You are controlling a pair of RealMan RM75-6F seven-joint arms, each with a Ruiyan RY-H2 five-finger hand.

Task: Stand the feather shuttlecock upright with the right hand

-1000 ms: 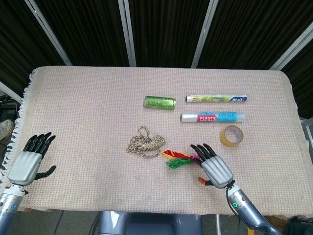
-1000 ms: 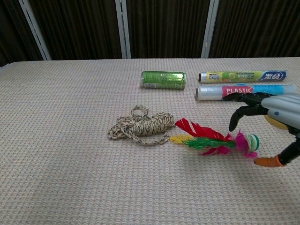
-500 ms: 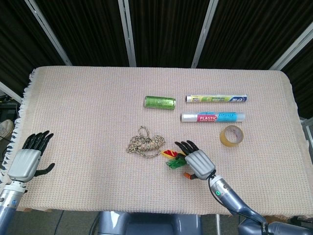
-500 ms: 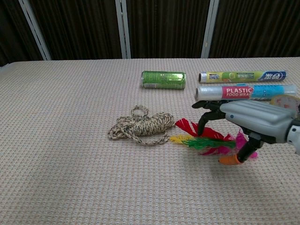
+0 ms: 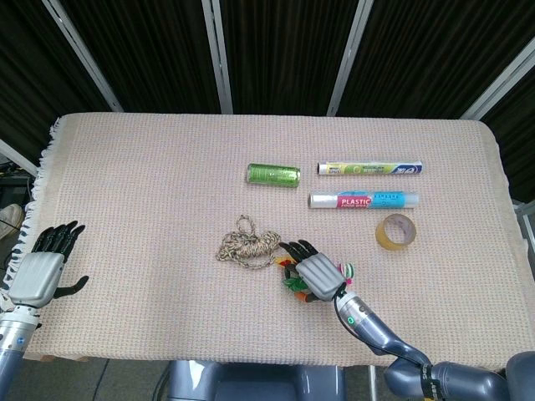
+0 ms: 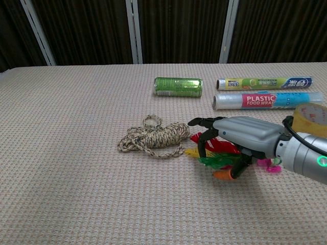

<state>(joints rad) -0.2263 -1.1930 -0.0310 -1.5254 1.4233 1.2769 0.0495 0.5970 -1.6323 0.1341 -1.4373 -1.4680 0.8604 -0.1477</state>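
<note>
The feather shuttlecock (image 5: 346,270) lies on its side on the woven cloth, its pink and white base (image 6: 271,164) pointing right and its red, yellow and green feathers (image 6: 210,161) pointing left. My right hand (image 5: 314,276) hovers low over the feathers, fingers arched down on the far side and the orange-tipped thumb (image 6: 223,174) on the near side. The fingers and thumb stand apart, with the feathers between them; I see no firm grip. In the chest view this right hand (image 6: 242,135) hides much of the feathers. My left hand (image 5: 38,271) rests open at the table's left edge.
A coil of rope (image 5: 248,244) lies just left of the feathers. Behind them are a green can (image 5: 273,175), two boxed film rolls (image 5: 369,168) (image 5: 364,200), and a tape ring (image 5: 396,231) to the right.
My right hand has slid left from beside the base to over the feathers, leaving the base uncovered. My left hand has drifted slightly left and forward.
</note>
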